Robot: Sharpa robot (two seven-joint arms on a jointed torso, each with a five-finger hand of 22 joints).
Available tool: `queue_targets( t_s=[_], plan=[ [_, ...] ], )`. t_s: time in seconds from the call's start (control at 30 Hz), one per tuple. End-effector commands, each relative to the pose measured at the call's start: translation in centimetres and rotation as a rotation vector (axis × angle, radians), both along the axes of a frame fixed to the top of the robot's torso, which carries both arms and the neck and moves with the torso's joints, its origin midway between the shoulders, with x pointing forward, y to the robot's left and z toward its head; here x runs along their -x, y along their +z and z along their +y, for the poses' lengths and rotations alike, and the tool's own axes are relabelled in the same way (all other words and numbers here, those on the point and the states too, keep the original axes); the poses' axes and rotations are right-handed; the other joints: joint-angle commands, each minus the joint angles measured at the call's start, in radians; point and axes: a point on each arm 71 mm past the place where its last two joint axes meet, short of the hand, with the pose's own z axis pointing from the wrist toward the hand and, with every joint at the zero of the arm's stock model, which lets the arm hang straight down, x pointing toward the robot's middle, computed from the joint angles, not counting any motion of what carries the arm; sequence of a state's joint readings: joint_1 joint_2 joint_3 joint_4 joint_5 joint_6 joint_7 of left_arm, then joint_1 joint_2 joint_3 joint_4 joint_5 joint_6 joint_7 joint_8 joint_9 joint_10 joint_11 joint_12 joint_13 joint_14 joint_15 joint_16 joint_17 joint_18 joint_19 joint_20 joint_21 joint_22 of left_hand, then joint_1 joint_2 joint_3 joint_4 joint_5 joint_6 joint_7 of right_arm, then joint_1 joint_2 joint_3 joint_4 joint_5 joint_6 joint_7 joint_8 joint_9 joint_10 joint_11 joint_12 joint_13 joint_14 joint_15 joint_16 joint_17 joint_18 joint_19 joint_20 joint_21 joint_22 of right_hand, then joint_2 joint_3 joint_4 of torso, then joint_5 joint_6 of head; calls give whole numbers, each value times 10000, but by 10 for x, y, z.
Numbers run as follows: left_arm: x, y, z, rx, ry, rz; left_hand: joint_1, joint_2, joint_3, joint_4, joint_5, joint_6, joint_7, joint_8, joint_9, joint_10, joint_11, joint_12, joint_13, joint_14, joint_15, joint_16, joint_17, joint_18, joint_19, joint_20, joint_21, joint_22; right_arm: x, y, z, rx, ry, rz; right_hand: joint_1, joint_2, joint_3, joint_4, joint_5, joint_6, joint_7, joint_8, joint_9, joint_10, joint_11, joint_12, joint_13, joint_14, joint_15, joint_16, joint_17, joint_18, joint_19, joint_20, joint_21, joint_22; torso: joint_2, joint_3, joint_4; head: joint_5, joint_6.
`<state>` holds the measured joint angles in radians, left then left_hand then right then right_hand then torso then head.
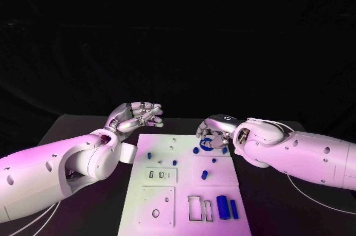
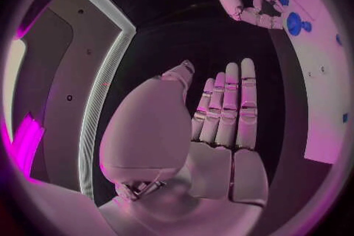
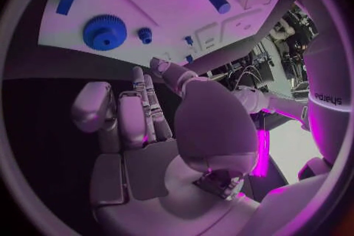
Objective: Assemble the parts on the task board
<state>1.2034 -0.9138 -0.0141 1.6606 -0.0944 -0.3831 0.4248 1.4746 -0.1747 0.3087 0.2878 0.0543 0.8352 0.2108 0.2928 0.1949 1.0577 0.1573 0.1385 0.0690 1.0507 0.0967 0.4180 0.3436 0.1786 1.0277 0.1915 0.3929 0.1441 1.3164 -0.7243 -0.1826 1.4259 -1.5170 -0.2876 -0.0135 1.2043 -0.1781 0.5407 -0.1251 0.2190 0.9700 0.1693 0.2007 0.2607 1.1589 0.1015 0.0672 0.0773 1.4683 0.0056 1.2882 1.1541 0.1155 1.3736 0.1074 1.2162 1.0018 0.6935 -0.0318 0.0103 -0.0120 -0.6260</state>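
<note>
Head view: white task board [image 1: 185, 189] lay in the middle of the black bench [image 1: 74, 125], long axis near to far. Blue parts sat on it: a gear [image 1: 207, 142] at the far right, small pegs [image 1: 149, 155] mid-board, two long cylinders [image 1: 221, 207] near right, lying near-far. Left robot hand [image 1: 139, 116] hung off the board's far left corner, fingers nearly straight, holding nothing. Right robot hand [image 1: 213, 128] hovered over the gear.

Left wrist view: left robot hand's fingers [image 2: 230, 106] straight, empty.

Right wrist view: right robot hand [image 3: 159, 130] empty, fingers apart; gear [image 3: 104, 32] lay flat beyond them.

Black table [image 1: 74, 128] under everything.
</note>
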Motion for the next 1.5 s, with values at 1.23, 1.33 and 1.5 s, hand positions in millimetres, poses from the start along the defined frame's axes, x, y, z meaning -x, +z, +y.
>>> queue_targets(
  t_s=[1.23,1.33,1.5],
  plan=[
    [1,6,-2,120,-207,21,-189,21,-136,-5,-26,6,124,-85,12,-166,45,-97,4,-20,39,108,104,26,45,20,83,8,4,-15,18,1486,252,53,154,11,-119,274,-90,141,9,35,304,-357,53,9,70,432,140,734,604,-198,-9,137,511,645,655,-134,78,6,137],
    [1,6,-1,128,-201,38,-189,21,-136,-5,-26,6,124,-85,12,-166,45,-97,4,-20,39,108,104,26,45,20,83,8,4,-15,18,1482,240,27,175,51,-93,296,-93,181,-11,58,332,-298,37,21,90,432,130,768,626,-200,-6,131,543,687,688,-135,76,9,161],
    [1,6,-1,138,-211,65,-189,21,-136,-5,-26,6,124,-85,12,-166,45,-97,4,-20,39,108,104,26,45,20,83,8,4,-15,18,1371,183,-109,310,392,154,476,-642,366,-98,189,509,62,-58,89,190,423,60,914,695,-225,17,82,711,933,727,-127,80,22,159]
  ],
)
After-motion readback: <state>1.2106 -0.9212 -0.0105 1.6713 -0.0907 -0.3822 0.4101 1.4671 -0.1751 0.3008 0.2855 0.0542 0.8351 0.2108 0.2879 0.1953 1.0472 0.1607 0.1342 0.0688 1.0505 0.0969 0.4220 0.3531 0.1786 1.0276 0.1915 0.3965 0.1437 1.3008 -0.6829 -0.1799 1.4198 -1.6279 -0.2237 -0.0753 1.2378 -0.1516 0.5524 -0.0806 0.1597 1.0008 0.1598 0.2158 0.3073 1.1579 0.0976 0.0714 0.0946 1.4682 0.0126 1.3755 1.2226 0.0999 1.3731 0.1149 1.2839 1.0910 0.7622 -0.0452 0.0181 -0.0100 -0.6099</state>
